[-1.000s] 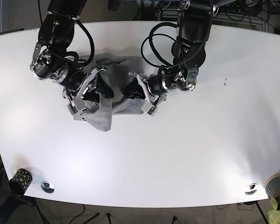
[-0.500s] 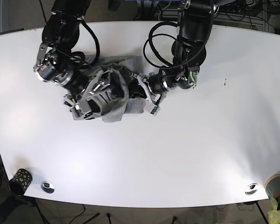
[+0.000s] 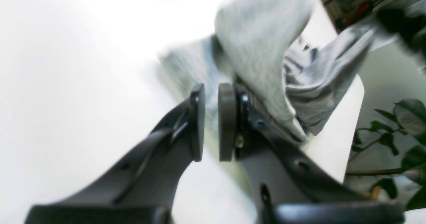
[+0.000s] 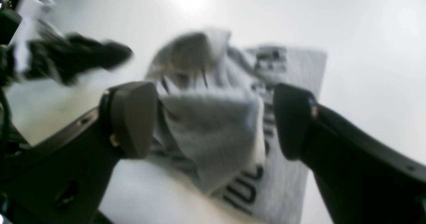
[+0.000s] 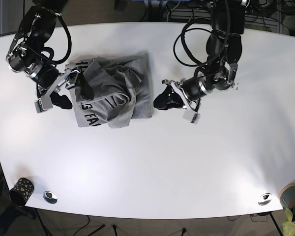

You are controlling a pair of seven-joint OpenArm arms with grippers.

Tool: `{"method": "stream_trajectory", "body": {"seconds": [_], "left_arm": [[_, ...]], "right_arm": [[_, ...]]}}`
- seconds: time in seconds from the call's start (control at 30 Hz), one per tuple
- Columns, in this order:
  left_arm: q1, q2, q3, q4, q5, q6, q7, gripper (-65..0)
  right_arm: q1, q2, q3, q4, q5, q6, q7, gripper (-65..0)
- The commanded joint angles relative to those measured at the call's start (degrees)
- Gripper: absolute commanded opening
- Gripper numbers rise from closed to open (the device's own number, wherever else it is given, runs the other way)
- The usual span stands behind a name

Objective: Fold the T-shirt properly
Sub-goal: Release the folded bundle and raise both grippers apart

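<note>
The grey T-shirt (image 5: pixel 118 88) with black lettering lies bunched and partly folded on the white table (image 5: pixel 152 162), a rumpled flap on top. My right gripper (image 5: pixel 71 93) is open at the shirt's left edge, one finger over the cloth. In the right wrist view the right gripper (image 4: pixel 213 124) stands wide open, with the blurred T-shirt (image 4: pixel 299 71) beyond its fingers. My left gripper (image 5: pixel 163 100) sits just right of the shirt, apart from it. In the left wrist view the left gripper (image 3: pixel 211 117) has its pads almost together on nothing, and the T-shirt (image 3: pixel 263 44) rises behind it.
A patterned cup (image 5: pixel 20 191) stands at the front left corner beside a metal fitting (image 5: pixel 50 196). Another fitting (image 5: pixel 264 198) and a potted plant (image 5: pixel 292 199) are at the front right. Plant leaves (image 3: pixel 409 111) show past the table edge.
Both arms have drawn apart from the shirt's middle, the right one leftward and the left one rightward. The cloth they held up now lies on the table in a folded bundle.
</note>
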Motion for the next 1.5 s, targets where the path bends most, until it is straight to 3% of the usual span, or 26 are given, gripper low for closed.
{"method": "stream_trajectory", "body": {"seconds": [0.0, 0.2, 0.37, 0.63, 0.8, 0.97, 1.13, 1.47], "left_arm": [[-0.1, -3.4, -0.1, 2.4, -3.0, -0.6, -1.0, -58.7], [0.7, -10.1, -0.2, 2.7, -8.0, -0.6, -1.0, -58.7], [1.9, -13.2, -0.2, 2.7, -10.3, -0.6, -1.1, -58.7], [3.1, -14.8, -0.3, 3.2, -11.2, -0.6, -1.3, -58.7], [3.1, -16.4, -0.3, 3.5, -11.1, -0.5, -1.3, -58.9], [3.0, -16.9, -0.3, 3.5, -11.0, -0.3, -1.3, -58.9], [3.0, -18.3, 0.0, 3.5, -11.0, -0.2, -1.3, -58.9], [3.3, -18.2, 0.5, 7.0, -10.9, -0.2, -1.3, -58.9]], "right_arm": [[0.4, 1.0, 0.2, -1.6, 1.1, 0.34, 1.2, -13.5], [0.1, 0.6, -2.1, -6.9, 1.5, 0.34, 1.1, -13.5], [-1.5, 0.2, -10.2, -4.3, 2.7, 0.34, 1.5, -14.0], [-1.8, -4.9, -20.7, -3.3, 2.5, 0.34, 1.4, -14.1], [-1.8, -5.2, -28.7, -2.8, -1.0, 0.34, 1.5, -14.1], [-1.8, -4.4, -24.6, 0.1, -1.8, 0.34, 2.5, -14.1], [1.1, -1.4, -18.2, 1.4, -1.8, 0.34, 2.7, -14.1], [10.0, 2.5, -15.7, -10.5, -1.9, 0.34, 5.0, -14.1]]}}
